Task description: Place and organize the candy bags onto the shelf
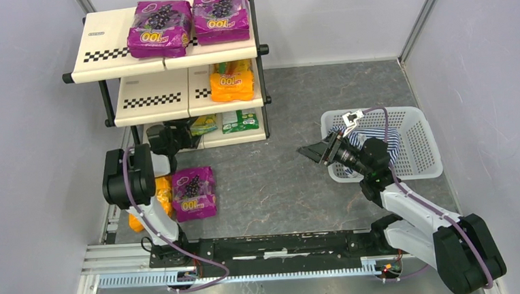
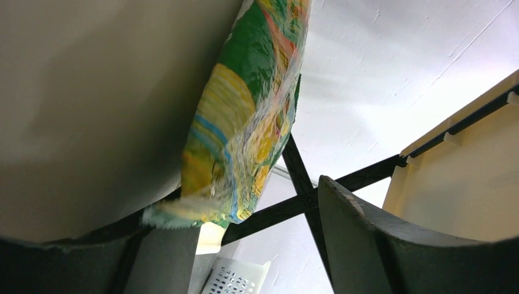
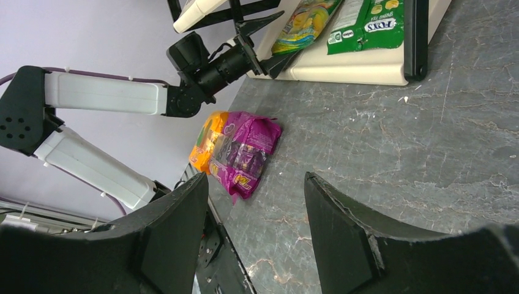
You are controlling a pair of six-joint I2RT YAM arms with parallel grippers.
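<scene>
Left wrist view shows the left end effector [image 2: 260, 211] with its jaws wide apart, reaching into the bottom tier of the shelf [image 1: 101, 41]. The crinkled lower edge of a yellow-green bag [image 2: 245, 110] lies between the fingers, close to one of them. I cannot tell whether they touch. The shelf stands at the far left corner of the table [image 1: 289, 104]. A second green bag [image 1: 240, 121] lies just beside the first on the bottom tier. One orange bag [image 1: 231, 80] sits on the middle tier, and two purple bags [image 1: 158, 27] [image 1: 220, 13] lie side by side on the top tier. Near the left edge, a third purple bag [image 1: 193, 192] lies on the table, overlapping another orange bag [image 1: 161, 194]. The right end effector [image 3: 257, 180] hangs open and holds nothing, over the table beside the basket [image 1: 414, 144] at the right edge.
</scene>
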